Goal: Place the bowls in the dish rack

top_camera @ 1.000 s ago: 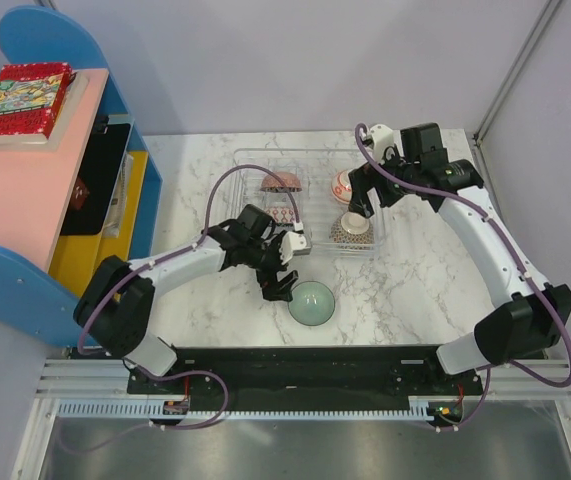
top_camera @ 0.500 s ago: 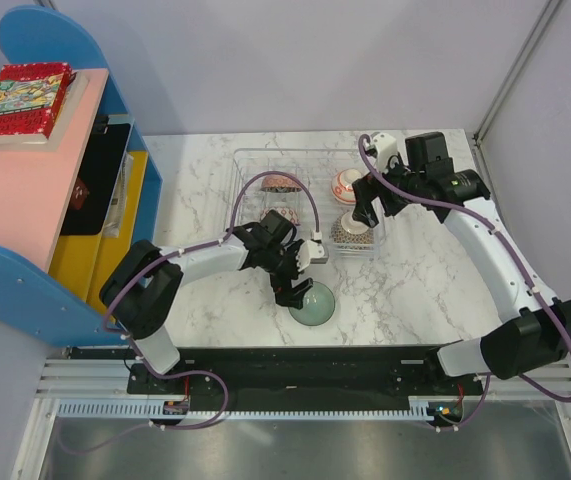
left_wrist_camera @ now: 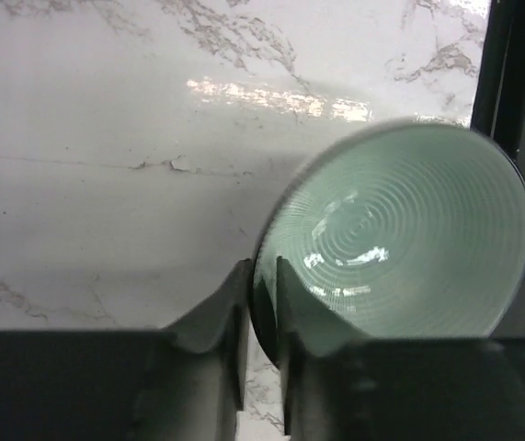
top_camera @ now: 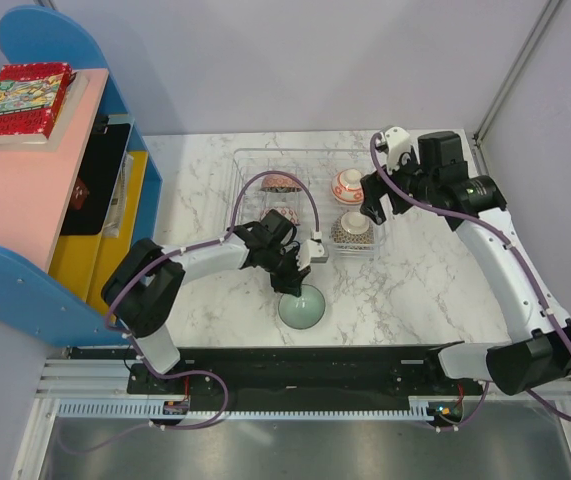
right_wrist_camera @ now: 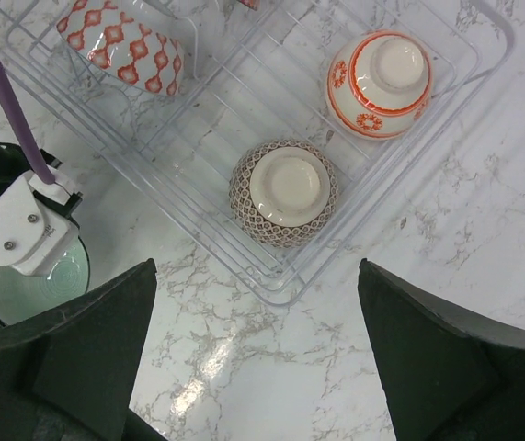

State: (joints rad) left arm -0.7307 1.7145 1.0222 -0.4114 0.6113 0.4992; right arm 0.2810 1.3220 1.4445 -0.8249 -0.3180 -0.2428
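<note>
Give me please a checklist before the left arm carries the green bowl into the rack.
1. Grip: left end effector pinches the mint-green bowl at its rim, one finger inside, one outside: ok.
2. Bowl off the table: underside hidden: cannot tell.
3. Free slot: dish rack shows bare ribs between the lattice bowl and the red-diamond bowl: ok.
4. Right end effector clear of the path: hangs open over the rack's right end, may block: not ok.
5. Purple cable arching over the rack, snag risk: cannot tell.
</note>
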